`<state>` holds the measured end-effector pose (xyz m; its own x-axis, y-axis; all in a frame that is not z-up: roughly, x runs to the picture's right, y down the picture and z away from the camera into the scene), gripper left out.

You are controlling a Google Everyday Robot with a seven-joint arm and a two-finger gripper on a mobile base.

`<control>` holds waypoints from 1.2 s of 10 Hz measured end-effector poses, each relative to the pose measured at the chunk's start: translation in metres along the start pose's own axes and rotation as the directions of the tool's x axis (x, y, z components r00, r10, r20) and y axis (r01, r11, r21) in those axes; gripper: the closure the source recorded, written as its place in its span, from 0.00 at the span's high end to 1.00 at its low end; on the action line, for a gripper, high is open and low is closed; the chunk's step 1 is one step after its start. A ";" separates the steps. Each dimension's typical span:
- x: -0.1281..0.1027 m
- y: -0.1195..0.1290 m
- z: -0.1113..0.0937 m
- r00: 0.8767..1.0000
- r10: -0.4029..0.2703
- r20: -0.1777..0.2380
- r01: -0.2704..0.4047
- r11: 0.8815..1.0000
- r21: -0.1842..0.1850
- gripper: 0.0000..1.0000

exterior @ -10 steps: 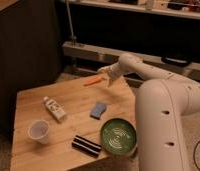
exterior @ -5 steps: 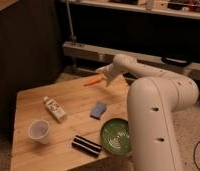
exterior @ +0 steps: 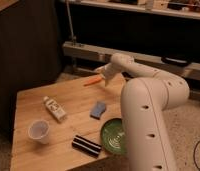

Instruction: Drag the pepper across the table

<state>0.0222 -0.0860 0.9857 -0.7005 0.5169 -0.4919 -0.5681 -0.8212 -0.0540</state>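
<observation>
The orange pepper [exterior: 92,81] lies near the far edge of the light-wood table [exterior: 33,102], pointing left and slightly toward me. My gripper [exterior: 103,74] is at the pepper's right end, at or just above the table's far edge. Whether it touches the pepper I cannot tell. The white arm reaches out from the right and hides the table's right side.
A blue sponge [exterior: 98,109] lies mid-table in front of the pepper. A white bottle [exterior: 54,108] lies to the left, with a clear plastic cup [exterior: 39,131] near the front left. A green bowl [exterior: 114,135] and a black striped item [exterior: 86,145] sit at the front.
The large white arm link has swung left and now covers more of the table's right side. The pepper and the gripper have stayed in about the same place.
</observation>
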 end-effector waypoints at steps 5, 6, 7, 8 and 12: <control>-0.005 -0.001 0.012 1.000 0.005 0.007 -0.006 1.000 0.028 0.73; -0.005 0.000 0.015 1.000 0.002 0.009 -0.002 0.999 0.037 0.73; -0.005 0.001 0.018 1.000 -0.001 0.011 0.001 0.999 0.044 0.73; -0.005 0.001 0.022 1.000 -0.004 0.013 0.003 0.999 0.052 0.73; -0.010 0.003 0.036 0.999 -0.016 0.029 0.013 0.996 0.092 0.73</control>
<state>0.0121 -0.0846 1.0216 -0.7034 0.5368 -0.4660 -0.6149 -0.7884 0.0200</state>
